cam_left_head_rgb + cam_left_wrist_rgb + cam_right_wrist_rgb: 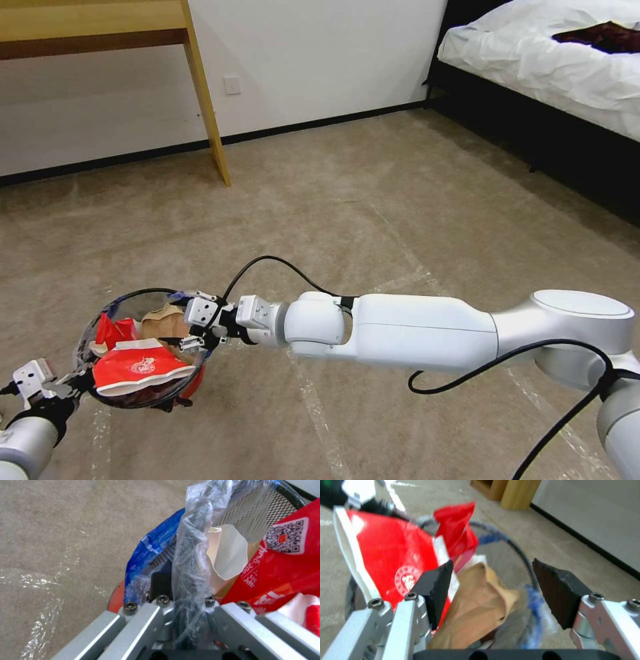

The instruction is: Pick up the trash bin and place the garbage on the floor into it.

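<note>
**Bin held up, loaded with litter**

Nearest, at lower left: left gripper [72, 385], fingers clamped on the liner-wrapped black rim of the trash bin [90, 331], held above the floor [373, 200]. Inside the bin: large red-and-white wrapper [137, 370], smaller red wrapper [113, 330], brown paper [167, 323], white paper [230, 552], blue plastic [150, 547] draped at the rim. Just past these, at the bin's far edge: right gripper [195, 328], fingers [435, 580] spread apart, empty, poised over the brown paper. Farther off: wooden table leg [208, 107], white wall [320, 60], bed [553, 60] at upper right.
</note>
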Tool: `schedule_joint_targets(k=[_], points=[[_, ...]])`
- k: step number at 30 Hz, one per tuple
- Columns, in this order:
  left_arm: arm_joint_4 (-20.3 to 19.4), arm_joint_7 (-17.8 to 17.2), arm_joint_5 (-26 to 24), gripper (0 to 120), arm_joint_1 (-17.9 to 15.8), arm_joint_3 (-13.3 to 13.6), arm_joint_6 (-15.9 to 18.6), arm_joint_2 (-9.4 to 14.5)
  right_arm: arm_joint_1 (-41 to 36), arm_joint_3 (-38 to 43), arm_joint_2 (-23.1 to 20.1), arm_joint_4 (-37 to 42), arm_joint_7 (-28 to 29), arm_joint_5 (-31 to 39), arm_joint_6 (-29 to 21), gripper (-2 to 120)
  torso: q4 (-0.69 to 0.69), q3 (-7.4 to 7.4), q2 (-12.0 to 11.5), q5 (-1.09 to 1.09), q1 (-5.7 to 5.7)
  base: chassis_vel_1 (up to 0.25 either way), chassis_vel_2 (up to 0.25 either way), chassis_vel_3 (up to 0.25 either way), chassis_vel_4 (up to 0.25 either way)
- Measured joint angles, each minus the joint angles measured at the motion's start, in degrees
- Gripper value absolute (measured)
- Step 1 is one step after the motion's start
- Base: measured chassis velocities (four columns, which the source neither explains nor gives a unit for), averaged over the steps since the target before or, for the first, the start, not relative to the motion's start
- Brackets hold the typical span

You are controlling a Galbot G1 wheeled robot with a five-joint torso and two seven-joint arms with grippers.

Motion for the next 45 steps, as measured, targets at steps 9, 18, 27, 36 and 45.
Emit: schedule_joint_targets(k=[9, 18, 27, 36, 45], points=[[1.69, -1.34, -1.33, 1, -0.35, -0.13, 0.72, 1.08, -0.80, 4.98, -2.19, 1.97, 0.17, 1.92, 0.31, 64, 0.00, 0.00, 0.00, 0.00, 0.00, 0.000, 0.000, 0.000, 0.000], [2.42, -3.11, -3.68, 1, -0.11, -0.39, 1.23, 1.67, -3.16, 13.28, -4.23, 3.09, 0.23, 2.88, 0.43, 67, 0.00, 0.00, 0.00, 0.00, 0.00, 0.000, 0.000, 0.000, 0.000], [2.42, -4.48, -5.54, 1, 0.62, -0.89, 1.30, 1.70, -5.86, 19.76, -5.42, 3.41, 0.24, 3.18, 0.44, 68, 0.01, 0.00, 0.00, 0.00, 0.00, 0.000, 0.000, 0.000, 0.000], [3.87, -4.87, -8.75, 1, 0.19, -1.44, 1.31, 1.75, -8.37, 23.22, -8.43, 5.06, 0.62, 3.14, 0.13, 70, 0.00, 0.00, 0.00, 0.00, 0.00, 0.000, 0.000, 0.000, 0.000], [7.39, -2.82, -9.86, 1, -3.47, 0.06, 1.31, 0.29, -10.15, 25.34, -12.40, 6.40, 0.89, 2.96, -0.06, 70, -0.01, 0.00, 0.00, 0.01, 0.00, 0.000, 0.000, 0.000, 0.000]])
